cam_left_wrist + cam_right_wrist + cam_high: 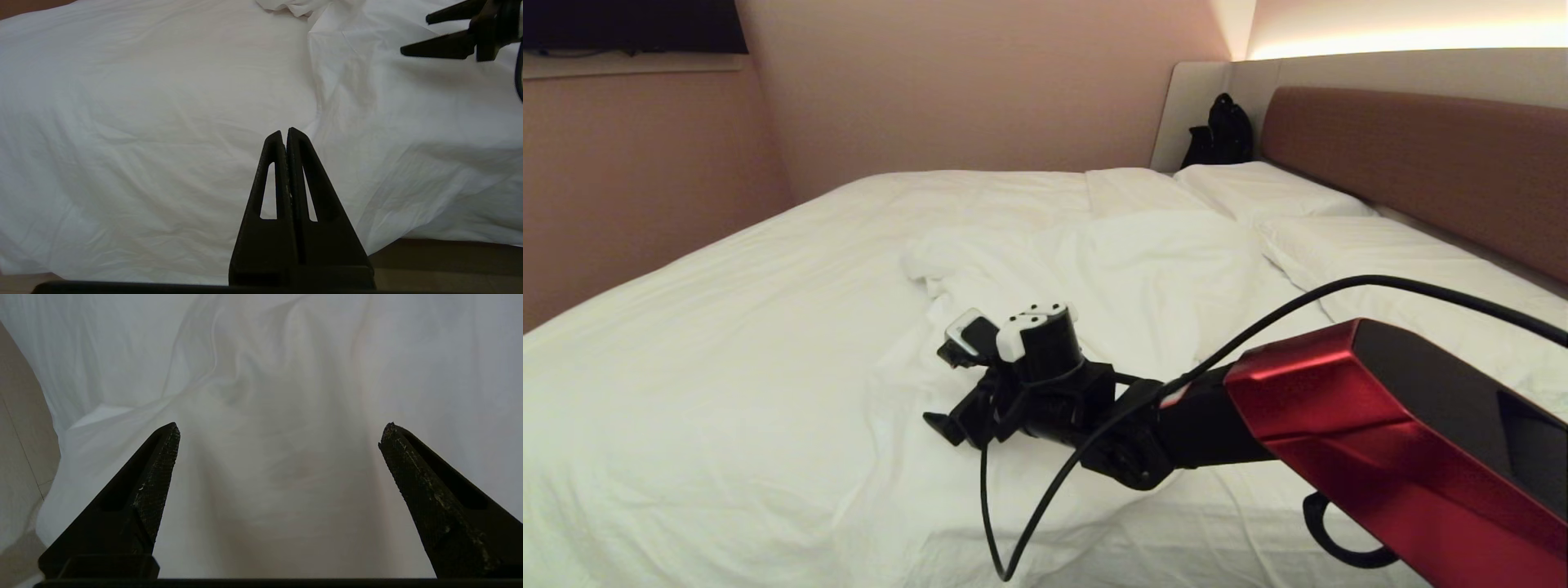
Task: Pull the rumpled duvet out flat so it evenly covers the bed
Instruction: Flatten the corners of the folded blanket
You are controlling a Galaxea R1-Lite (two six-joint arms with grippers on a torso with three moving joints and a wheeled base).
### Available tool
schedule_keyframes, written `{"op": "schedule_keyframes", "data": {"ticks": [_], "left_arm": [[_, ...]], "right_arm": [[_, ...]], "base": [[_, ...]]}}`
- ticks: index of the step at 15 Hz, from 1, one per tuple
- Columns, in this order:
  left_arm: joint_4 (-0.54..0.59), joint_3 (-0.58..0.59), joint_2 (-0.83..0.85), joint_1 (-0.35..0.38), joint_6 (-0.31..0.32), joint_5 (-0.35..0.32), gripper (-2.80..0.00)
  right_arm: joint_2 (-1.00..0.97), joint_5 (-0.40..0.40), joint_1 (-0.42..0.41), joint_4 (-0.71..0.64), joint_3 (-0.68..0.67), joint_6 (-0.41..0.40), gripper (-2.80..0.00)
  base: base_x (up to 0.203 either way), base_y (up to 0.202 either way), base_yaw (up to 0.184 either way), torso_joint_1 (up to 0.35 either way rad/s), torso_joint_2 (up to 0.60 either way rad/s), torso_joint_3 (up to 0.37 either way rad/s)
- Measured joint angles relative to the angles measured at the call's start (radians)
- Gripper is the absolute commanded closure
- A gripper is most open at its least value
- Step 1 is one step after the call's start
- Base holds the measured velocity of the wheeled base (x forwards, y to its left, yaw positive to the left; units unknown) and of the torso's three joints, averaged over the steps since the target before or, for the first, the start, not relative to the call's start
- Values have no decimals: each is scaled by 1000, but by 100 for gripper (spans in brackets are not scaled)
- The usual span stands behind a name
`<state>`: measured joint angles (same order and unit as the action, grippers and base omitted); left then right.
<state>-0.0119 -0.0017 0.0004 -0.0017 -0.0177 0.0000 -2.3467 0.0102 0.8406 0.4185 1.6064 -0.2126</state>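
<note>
The white duvet (768, 343) lies over the bed (1421, 155), with a rumpled, folded-back corner (947, 261) bunched in the middle. My right gripper (937, 388) reaches in from the right on its red arm and hovers just above the duvet, below that corner. It is open, and the right wrist view shows the right gripper (282, 428) with only duvet (278, 375) cloth between its wide-apart fingers. My left gripper (285, 132) is shut and empty, facing the duvet (143, 122) at the bed's near edge. The right gripper (416, 34) also appears there, open.
Two white pillows (1266, 192) (1380, 253) lie along the reddish-brown headboard. A black bag (1221, 131) stands in the far corner beside the headboard. Pink walls close in the far and left sides of the bed. A black cable (1029, 506) loops under the right arm.
</note>
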Motion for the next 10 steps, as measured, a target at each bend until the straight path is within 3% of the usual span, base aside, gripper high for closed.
{"op": "schedule_keyframes", "data": {"ticks": [6, 10], "left_arm": [[0, 0, 0, 0, 0, 0, 0], [0, 0, 0, 0, 0, 0, 0]], "right_arm": [[-114, -38, 4, 84, 50, -35, -280], [-189, -50, -13, 66, 118, -39, -280]], "base": [[0, 0, 0, 0, 0, 0], [0, 0, 0, 0, 0, 0]]}}
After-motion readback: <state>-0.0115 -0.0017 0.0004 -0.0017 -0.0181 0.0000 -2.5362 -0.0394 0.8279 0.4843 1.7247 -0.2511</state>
